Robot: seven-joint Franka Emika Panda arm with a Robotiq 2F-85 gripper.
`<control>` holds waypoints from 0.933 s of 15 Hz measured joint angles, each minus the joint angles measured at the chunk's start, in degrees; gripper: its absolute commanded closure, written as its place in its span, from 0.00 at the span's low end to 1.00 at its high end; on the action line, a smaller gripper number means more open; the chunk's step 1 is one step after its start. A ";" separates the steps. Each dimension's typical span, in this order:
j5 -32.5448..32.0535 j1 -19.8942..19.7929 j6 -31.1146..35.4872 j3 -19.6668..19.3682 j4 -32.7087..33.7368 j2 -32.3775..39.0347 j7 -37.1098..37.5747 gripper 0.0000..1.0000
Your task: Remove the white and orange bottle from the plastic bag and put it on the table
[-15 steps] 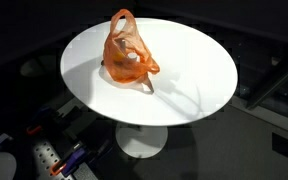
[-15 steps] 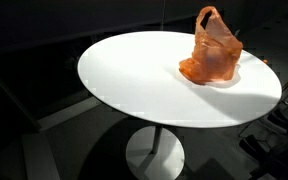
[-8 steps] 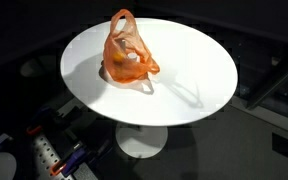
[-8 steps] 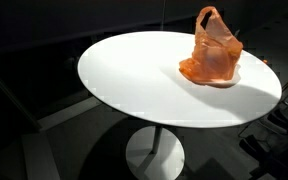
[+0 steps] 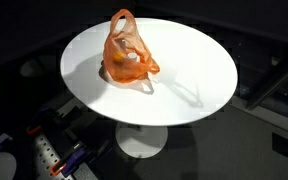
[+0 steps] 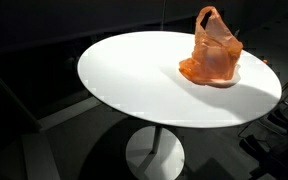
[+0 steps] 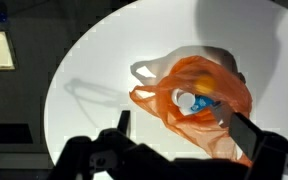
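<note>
Orange on the plastic bag (image 5: pixel 127 52), a see-through orange, paler where light passes and deeper, redder in the creases low down. Under it the table (image 5: pixel 189 60) is plain white with no pattern, only soft grey shadows, and its pedestal (image 5: pixel 142 143) is white too. All around, the floor (image 6: pixel 44 140) goes near black. In the wrist view the bottle (image 7: pixel 194 102) shows white through the bag's mouth, with a patch of blue and what looks like an orange band, though the film tints it. The gripper (image 7: pixel 181 125) is matt black. At the corner, a white strip (image 5: pixel 46 160) carries dark holes.
</note>
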 measured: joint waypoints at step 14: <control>-0.04 -0.27 14.76 4.13 -0.64 17.01 12.73 0.00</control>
